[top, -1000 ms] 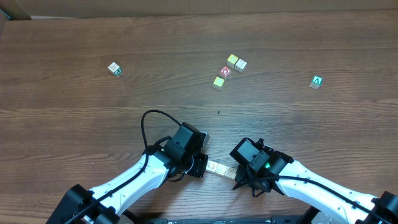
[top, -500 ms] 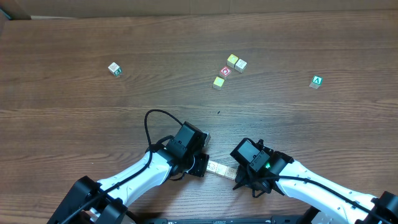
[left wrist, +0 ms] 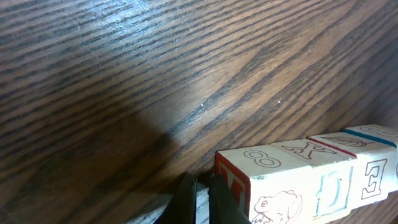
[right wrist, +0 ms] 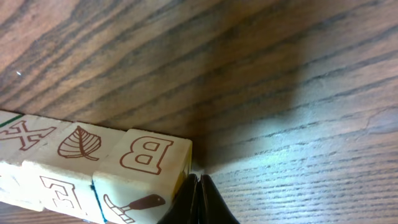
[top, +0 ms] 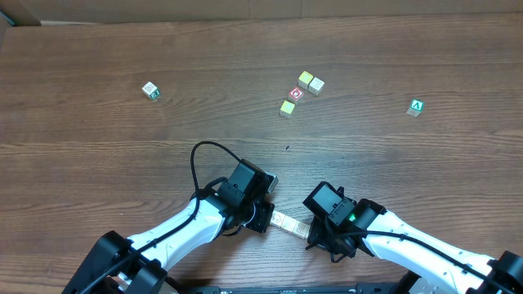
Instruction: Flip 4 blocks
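flip in hand: row of blocks (top: 289, 221), seemingly four, clamped endwise between left gripper (left wrist: 198, 198) and right gripper (right wrist: 198, 194), jaws fully closed, holding nothing; next: roll together, keeping pressure.

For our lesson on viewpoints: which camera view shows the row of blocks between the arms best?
The left wrist view: the row of blocks fills the lower right, its printed 8, X and E readable. The right wrist view shows one end, with X, a leaf and B. Overhead it is only a tiny pale strip.
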Available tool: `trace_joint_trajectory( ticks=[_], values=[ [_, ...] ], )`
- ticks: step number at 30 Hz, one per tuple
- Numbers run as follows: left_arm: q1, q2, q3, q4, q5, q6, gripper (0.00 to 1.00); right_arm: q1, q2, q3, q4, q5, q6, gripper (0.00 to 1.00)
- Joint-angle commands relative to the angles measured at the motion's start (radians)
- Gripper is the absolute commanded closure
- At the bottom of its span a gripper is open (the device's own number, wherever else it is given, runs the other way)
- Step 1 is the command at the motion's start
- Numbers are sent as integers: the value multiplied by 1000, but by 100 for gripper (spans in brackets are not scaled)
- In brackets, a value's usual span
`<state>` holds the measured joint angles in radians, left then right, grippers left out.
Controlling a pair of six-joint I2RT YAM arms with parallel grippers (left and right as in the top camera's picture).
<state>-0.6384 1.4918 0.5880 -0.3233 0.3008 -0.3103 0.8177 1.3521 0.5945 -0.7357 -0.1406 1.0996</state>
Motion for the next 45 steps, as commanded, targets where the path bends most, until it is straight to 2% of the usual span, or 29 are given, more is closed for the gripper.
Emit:
trace_joint_trajectory(
  ticks=[1, 23, 45],
  values=[
    [-2, 20, -2, -5, 32, 28, 96, -2, -3, 4, 30, -71, 5, 96],
    [-2, 20, -2, 45, 29, 63, 96, 0, -3, 4, 59, -143, 39, 96],
    [-2, 20, -2, 88, -45, 98, 96, 0, -2, 4, 57, -161, 74, 96]
  ],
)
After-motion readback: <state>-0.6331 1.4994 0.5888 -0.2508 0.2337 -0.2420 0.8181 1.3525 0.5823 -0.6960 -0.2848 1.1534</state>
